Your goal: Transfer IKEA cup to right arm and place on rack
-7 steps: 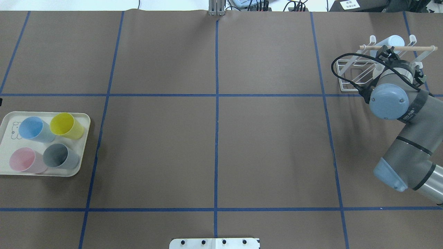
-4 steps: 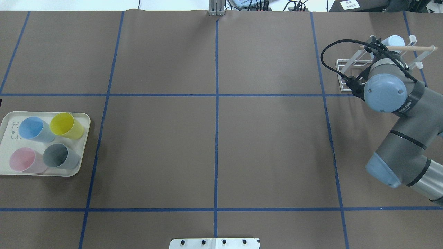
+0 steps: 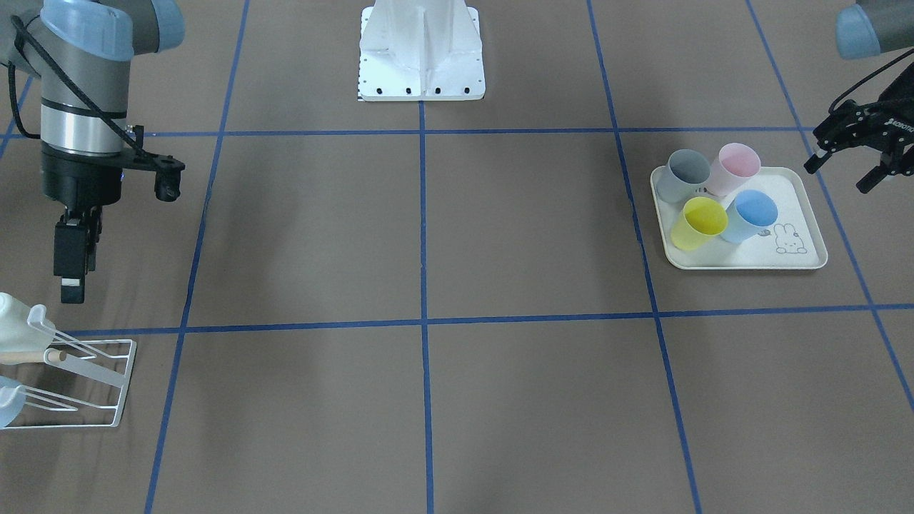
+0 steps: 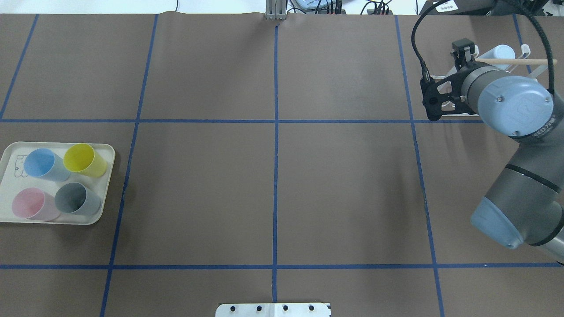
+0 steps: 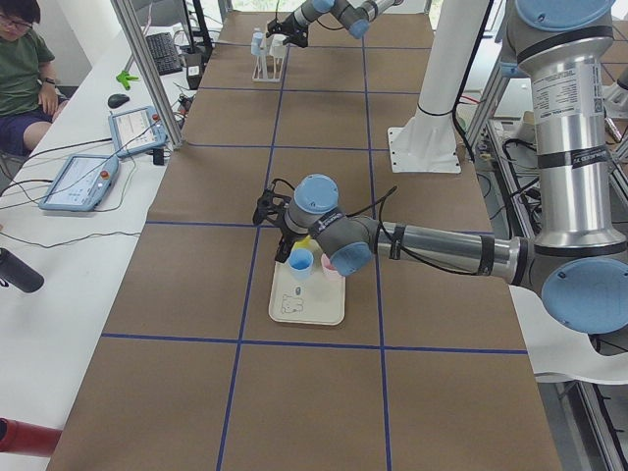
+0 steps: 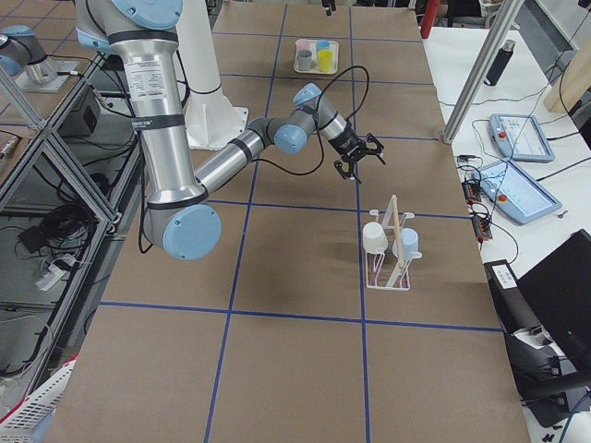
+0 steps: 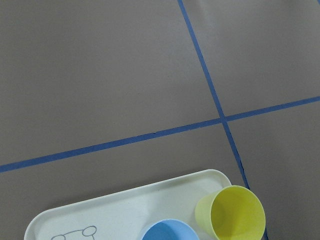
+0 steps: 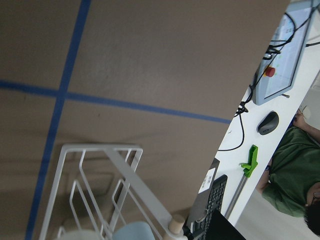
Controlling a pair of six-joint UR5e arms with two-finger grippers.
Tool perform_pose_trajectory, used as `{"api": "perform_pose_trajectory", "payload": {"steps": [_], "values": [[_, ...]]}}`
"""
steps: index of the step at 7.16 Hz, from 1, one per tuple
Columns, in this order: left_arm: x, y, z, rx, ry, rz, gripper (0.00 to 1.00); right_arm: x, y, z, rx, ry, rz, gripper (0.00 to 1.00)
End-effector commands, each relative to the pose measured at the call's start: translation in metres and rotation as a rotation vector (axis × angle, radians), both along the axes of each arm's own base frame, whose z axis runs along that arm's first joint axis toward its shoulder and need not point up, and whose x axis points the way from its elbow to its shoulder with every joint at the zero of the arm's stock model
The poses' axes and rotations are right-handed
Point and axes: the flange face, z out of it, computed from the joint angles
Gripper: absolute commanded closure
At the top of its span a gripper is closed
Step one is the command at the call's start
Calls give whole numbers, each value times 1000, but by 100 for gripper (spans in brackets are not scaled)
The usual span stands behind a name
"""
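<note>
The white wire rack (image 3: 86,385) with its wooden dowel (image 4: 528,61) stands at the far right of the table; it also shows in the exterior right view (image 6: 392,263). It holds a white cup (image 6: 375,238) and a pale blue cup (image 4: 502,52). My right gripper (image 3: 71,285) points down beside the rack, apart from it, empty, with fingers spread in the exterior right view. My left gripper (image 3: 850,160) is open and empty, hovering just off the tray's edge. Blue (image 4: 42,164), yellow (image 4: 83,159), pink (image 4: 31,203) and grey (image 4: 75,198) cups stand on the tray.
The cream rabbit-print tray (image 4: 108,152) sits at the table's left side and shows in the left wrist view (image 7: 125,205). The robot's white base plate (image 3: 421,71) is at the near middle edge. Operators' desks with screens lie beyond the far edge.
My right arm has risen and drawn back from the rack, its wrist turning and the gripper moving left, away from the pale blue cup. The tray and its cups have not moved.
</note>
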Motion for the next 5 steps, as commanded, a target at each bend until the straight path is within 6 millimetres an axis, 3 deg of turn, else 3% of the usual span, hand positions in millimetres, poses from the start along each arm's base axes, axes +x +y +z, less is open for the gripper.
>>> {"api": "perform_pose_trajectory", "payload": {"steps": [1, 2, 3, 5], "values": [[-1, 0, 3, -25, -17, -51, 0, -10, 18, -40, -119, -558, 202, 1], [0, -1, 3, -50, -6, -64, 0, -18, 27, -52, -211, -806, 254, 1], [8, 0, 2, -80, 8, -68, 0, -27, 32, -68, -295, -914, 271, 0], [37, 1, 6, -103, -27, -92, 0, -65, 41, -94, -469, -941, 275, 0]]}}
